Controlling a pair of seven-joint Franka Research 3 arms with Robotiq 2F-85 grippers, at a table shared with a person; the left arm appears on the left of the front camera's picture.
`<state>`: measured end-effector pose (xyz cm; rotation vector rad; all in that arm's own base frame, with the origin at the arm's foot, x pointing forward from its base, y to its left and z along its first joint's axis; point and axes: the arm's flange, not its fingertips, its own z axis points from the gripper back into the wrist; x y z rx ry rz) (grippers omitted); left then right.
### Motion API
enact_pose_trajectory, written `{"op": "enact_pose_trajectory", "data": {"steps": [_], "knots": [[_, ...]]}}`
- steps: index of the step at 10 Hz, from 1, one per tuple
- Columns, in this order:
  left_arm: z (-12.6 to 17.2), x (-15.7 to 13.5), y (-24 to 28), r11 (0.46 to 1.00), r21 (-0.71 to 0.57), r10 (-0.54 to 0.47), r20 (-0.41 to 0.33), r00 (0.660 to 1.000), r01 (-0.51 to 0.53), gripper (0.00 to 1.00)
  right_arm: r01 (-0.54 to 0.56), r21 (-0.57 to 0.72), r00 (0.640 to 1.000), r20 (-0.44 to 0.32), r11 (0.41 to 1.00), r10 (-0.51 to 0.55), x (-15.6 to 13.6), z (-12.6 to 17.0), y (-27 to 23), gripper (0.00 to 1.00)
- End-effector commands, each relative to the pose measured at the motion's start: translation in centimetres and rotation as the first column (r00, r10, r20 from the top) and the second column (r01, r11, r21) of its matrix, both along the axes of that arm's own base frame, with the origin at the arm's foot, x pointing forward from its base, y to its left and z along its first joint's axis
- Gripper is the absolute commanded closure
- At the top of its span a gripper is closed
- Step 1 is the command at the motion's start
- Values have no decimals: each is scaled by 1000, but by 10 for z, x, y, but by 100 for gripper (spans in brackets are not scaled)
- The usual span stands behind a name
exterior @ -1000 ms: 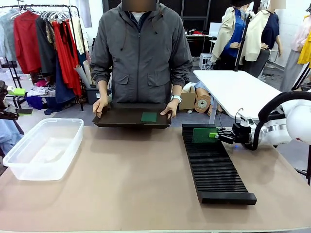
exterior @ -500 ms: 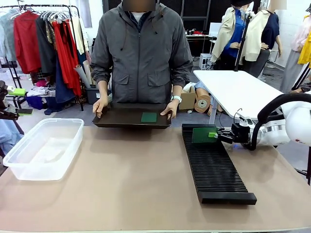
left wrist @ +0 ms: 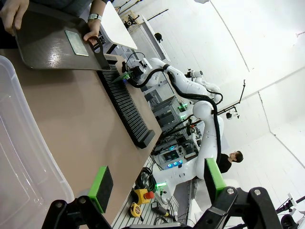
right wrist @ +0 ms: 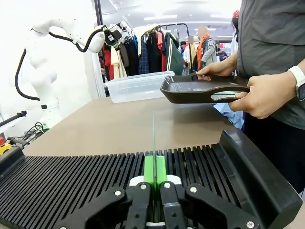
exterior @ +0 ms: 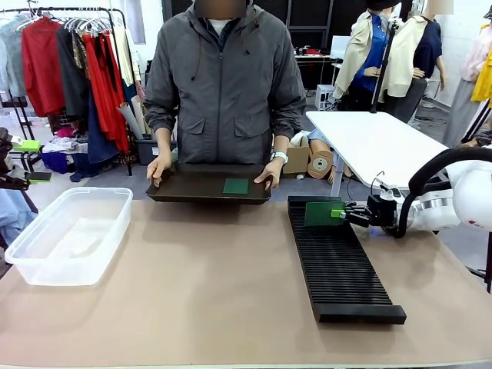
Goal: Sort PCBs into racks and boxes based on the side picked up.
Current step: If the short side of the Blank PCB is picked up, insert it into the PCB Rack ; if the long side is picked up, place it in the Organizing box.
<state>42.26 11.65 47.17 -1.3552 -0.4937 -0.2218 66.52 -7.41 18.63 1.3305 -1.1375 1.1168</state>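
My right gripper (exterior: 339,213) is shut on a green PCB (exterior: 321,213) and holds it upright on edge over the far end of the black slotted rack (exterior: 338,261). In the right wrist view that PCB (right wrist: 154,136) shows edge-on between the green pads of the right gripper (right wrist: 154,172), just above the rack's slots (right wrist: 71,176). Another PCB (exterior: 236,185) lies flat on a dark tray (exterior: 192,187) that the person holds with both hands at the far edge. The clear box (exterior: 69,234) sits at the left. My left gripper (left wrist: 157,183) hangs open near the box (left wrist: 19,157).
The person stands close behind the tray at the table's far side. A white table (exterior: 377,142) stands behind on the right. Between the box and the rack the tan tabletop (exterior: 207,277) is bare.
The right gripper and its PCB have barely shifted at the rack's far end. The tray, the person's hands and the left gripper stay where they were.
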Motion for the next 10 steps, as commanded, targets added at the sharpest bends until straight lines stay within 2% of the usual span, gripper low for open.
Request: {"op": "enact_pose_trajectory", "data": {"steps": [1,10], "knots": [[1,-1,0,1000,-1,-3,3,1000,3,0,2,4,1000,-3,1000,-2,-3,-4,-2,100],[1,-1,0,1000,-1,-3,3,1000,3,0,65,53,998,8,997,-65,-23,-12,1,100]]}}
